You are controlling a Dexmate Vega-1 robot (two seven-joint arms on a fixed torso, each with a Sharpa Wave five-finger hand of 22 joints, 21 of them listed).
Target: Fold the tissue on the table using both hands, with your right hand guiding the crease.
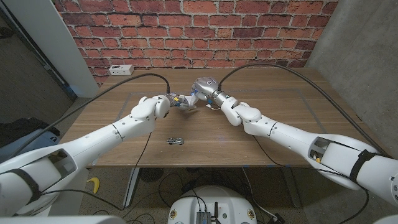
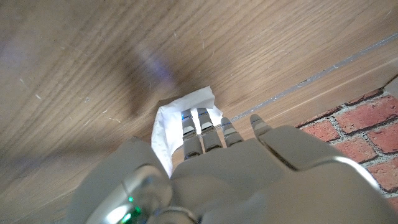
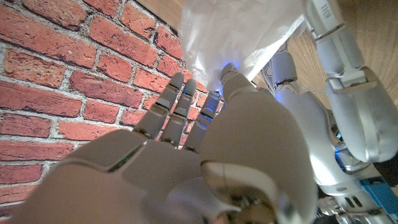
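The white tissue (image 1: 191,107) is at the far middle of the wooden table (image 1: 270,146), between my two hands. My left hand (image 1: 176,100) reaches it from the left. Its fingers (image 2: 202,127) lie in a raised fold of the tissue (image 2: 166,127). In the right wrist view the left hand (image 3: 336,93) touches a lifted corner of the tissue (image 3: 230,31). My right hand (image 1: 206,87) comes from the far right. Its fingers (image 3: 180,93) are stretched out with the tips at the sheet's edge, and the thumb overlaps it. No grip by that hand is plain.
A small metal object (image 1: 175,140) lies on the table nearer me. A white power strip (image 1: 121,69) sits at the far left edge by the brick wall (image 1: 186,31). Thin lines mark the tabletop (image 2: 323,71).
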